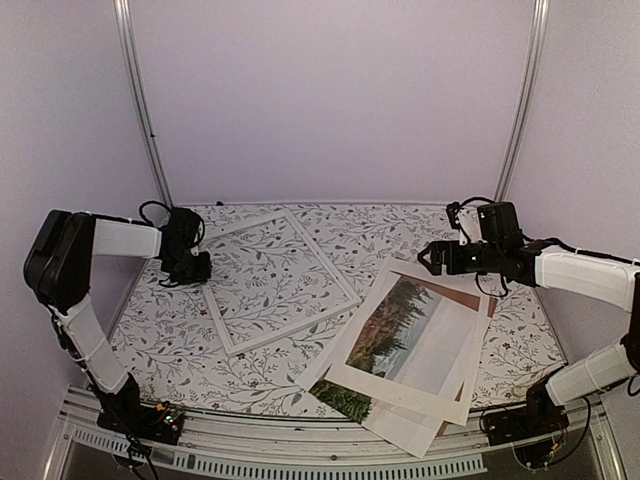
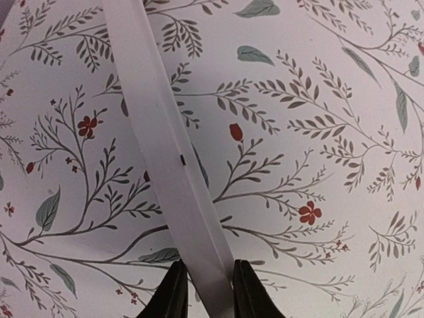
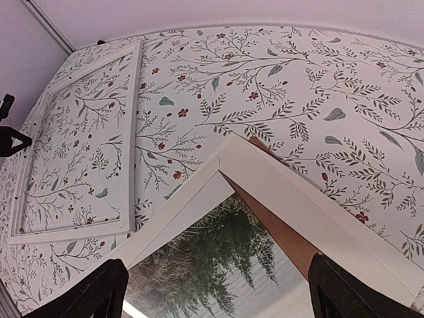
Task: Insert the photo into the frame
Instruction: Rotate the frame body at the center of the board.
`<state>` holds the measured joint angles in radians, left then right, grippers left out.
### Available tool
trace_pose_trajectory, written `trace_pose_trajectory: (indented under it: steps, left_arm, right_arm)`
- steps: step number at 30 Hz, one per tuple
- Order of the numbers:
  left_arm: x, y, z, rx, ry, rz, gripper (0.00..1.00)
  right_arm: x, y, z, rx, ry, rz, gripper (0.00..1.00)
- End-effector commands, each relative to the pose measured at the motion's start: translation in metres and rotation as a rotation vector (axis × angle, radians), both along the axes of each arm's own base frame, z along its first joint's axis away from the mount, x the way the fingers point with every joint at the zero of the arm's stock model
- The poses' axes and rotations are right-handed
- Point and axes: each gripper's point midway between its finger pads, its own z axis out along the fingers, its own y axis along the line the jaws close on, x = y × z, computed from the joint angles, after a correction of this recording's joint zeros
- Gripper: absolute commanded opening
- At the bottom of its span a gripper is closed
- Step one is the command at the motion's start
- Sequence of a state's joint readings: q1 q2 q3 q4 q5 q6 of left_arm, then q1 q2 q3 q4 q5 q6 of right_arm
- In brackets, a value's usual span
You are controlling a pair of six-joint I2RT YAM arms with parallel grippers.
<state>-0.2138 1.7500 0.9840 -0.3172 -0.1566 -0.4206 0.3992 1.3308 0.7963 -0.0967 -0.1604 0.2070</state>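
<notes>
Your left gripper (image 2: 209,266) seemingly pinches the frame (image 2: 159,139); the photo (image 1: 405,325) lies 6 o'clock of your wide-open, empty right gripper (image 1: 430,258).

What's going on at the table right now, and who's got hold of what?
The left gripper is pinching one rail of the frame, which lies flat on the floral table cover with the pattern showing through it. The right gripper is open and holds nothing, hovering over the far corner of a loose pile. There the photo lies under a white mat, with a brown backing board in the same pile. The photo is not in the frame yet.
</notes>
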Motion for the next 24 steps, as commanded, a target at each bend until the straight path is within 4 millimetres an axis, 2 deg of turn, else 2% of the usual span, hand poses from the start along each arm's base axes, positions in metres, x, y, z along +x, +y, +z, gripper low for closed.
trace_pose_trajectory:
  steps: [1, 5, 8, 17, 21, 24]
  left_arm:
    - [0.002, -0.002, -0.005, 0.01, 0.056, -0.143, 0.22]
    - [0.007, -0.001, -0.008, 0.061, 0.097, -0.248, 0.2]
    - [0.009, 0.008, -0.012, 0.086, 0.136, -0.26, 0.17]
    - [0.026, 0.014, -0.001, 0.15, 0.115, -0.407, 0.18]
    - [0.037, 0.012, -0.002, 0.171, 0.119, -0.468, 0.19]
    - [0.045, 0.009, -0.006, 0.158, 0.128, -0.477, 0.2]
  right_arm:
    - [-0.001, 0.005, -0.002, 0.008, 0.006, 0.008, 0.99]
    - [0.0, 0.005, -0.004, 0.007, 0.013, 0.009, 0.99]
    - [0.0, 0.005, -0.004, 0.005, 0.013, 0.01, 0.99]
    - [0.003, 0.008, -0.003, 0.002, 0.03, 0.02, 0.99]
    - [0.005, 0.006, -0.008, -0.006, 0.065, -0.005, 0.99]
    - [0.008, -0.004, -0.019, -0.046, 0.126, -0.072, 0.99]
